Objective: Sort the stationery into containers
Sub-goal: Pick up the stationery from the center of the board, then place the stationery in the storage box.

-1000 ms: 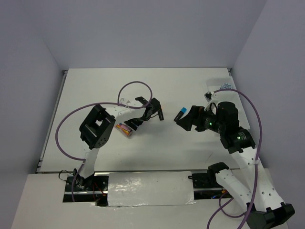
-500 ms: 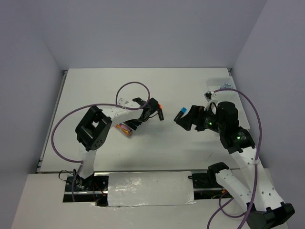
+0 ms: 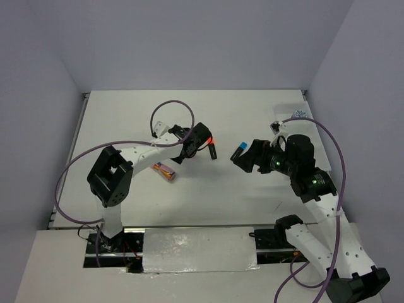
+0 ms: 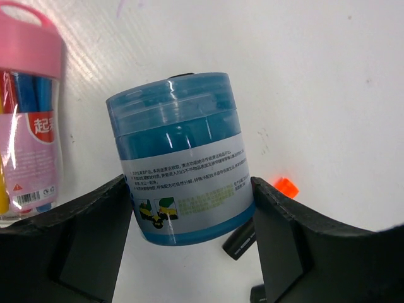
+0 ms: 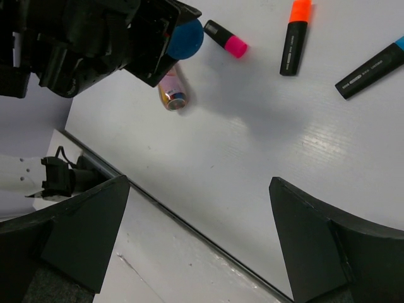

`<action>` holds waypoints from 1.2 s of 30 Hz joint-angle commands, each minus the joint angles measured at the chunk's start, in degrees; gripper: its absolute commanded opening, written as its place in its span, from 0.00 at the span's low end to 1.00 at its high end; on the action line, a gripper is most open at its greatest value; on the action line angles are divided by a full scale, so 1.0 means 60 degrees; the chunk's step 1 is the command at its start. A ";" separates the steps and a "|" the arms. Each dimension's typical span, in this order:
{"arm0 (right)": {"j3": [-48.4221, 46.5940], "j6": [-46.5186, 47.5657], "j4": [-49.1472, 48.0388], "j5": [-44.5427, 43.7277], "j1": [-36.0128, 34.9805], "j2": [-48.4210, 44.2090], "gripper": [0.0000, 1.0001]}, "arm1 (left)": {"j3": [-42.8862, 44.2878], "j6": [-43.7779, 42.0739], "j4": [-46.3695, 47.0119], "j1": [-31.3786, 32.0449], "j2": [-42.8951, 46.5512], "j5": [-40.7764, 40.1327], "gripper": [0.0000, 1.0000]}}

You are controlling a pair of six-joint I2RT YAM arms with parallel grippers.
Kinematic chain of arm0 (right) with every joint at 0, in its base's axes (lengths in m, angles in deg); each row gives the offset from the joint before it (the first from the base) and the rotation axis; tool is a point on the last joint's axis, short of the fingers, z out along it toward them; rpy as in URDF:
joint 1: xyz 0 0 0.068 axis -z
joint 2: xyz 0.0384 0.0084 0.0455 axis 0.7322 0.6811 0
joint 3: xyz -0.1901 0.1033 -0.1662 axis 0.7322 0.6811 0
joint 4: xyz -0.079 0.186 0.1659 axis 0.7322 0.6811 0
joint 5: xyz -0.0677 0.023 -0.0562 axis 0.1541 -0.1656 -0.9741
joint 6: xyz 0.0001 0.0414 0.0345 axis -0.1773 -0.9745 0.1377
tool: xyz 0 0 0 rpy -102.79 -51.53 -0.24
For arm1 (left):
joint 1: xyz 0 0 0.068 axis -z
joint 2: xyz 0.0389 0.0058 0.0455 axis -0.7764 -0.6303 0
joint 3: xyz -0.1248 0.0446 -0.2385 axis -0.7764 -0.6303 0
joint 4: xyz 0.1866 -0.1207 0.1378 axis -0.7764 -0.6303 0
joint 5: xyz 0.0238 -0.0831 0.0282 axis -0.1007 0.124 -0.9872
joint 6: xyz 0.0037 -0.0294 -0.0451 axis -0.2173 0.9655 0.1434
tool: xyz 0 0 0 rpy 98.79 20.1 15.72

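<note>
Gripping 1 smooth, translucent blue cylindrical jar (image 4: 180, 142), white-labelled, in matte black left gripper (image 4: 189, 211); holding right gripper (image 5: 199, 227) spread wide apart.

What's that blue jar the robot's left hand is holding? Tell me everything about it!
The blue jar is a small round tub of see-through blue plastic, lid on, with a white label carrying tiny print and a little green-and-yellow picture. It tilts slightly, pinched between the black fingers of the left hand. Behind it, an orange-capped highlighter lies partly hidden on the white table.
</note>
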 commanded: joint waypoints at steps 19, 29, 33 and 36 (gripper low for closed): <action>-0.3057 -0.0393 0.0526 -0.0643 -0.0078 0.0375 1.00 | -0.6181 -1.3513 1.1452 0.0575 0.7014 0.3902 0.00; -0.2769 -0.1637 0.0279 0.0469 -0.0633 0.1665 0.99 | -0.7120 -1.5902 1.3871 0.0911 0.7118 0.9386 0.00; -0.2297 -0.2077 -0.0133 0.0311 -0.1146 0.1665 1.00 | -0.7383 -1.6328 1.4574 0.1423 0.7088 0.9737 0.00; -0.2136 -0.2356 -0.0308 0.0484 -0.1367 0.1694 1.00 | -0.7092 -1.6606 1.4224 0.1673 0.6913 0.9752 0.00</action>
